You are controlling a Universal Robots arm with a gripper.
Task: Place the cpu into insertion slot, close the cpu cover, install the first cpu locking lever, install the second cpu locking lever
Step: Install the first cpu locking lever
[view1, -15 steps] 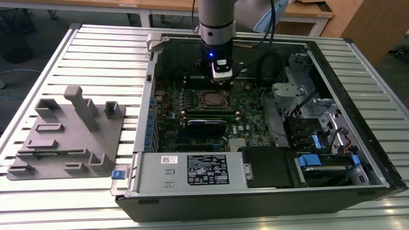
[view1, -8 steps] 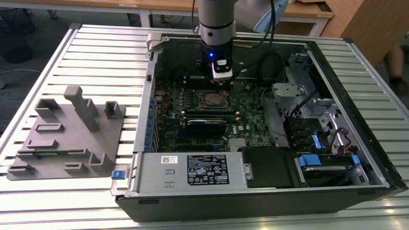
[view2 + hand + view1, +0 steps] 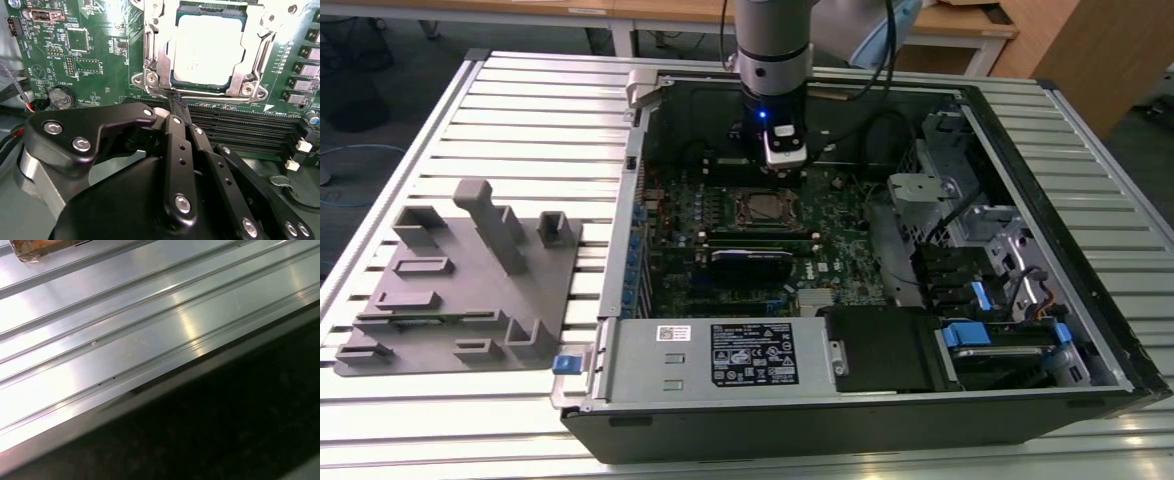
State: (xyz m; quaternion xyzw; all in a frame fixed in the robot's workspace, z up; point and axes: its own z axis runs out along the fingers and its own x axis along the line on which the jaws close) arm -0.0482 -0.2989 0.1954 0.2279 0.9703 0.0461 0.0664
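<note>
Black gripper (image 3: pixel 177 107) links lay closest to the lens in the second wrist view, and the two fingers met at a point just short of the socket's near edge; we judged the jaws together, with nothing we could see between them.

Taking the socket as our landmark and going down in size: the computer case (image 3: pixel 1067 330) lay open on its side on the ribbed metal table (image 3: pixel 520 110), and the green board (image 3: pixel 105 70) filled its floor around the socket. The arm (image 3: pixel 771 40) came down into the case above the socket. On the table well outside the case, toward the exterior view's left, sat a grey holder block (image 3: pixel 454 280). Long black memory slots (image 3: pixel 240 132) ran just beside the socket, partly under the fingers.

At the socket (image 3: pixel 770 209) itself, the cpu (image 3: pixel 209 49) already lay flat in its seat, its pale metal top showing through the cut-out. The cover (image 3: pixel 160 50) lay down over the chip's edges. A thin wire lever (image 3: pixel 172 93) ran along the socket's near edge, right at the fingertips (image 3: pixel 179 104); whether they touched it we could not tell.

We judged the work to stand at the levers. To do that well, we thought the closed tips should bear squarely on the wire, press it down and sideways under its hook, and stay off the chip and the memory slots.
</note>
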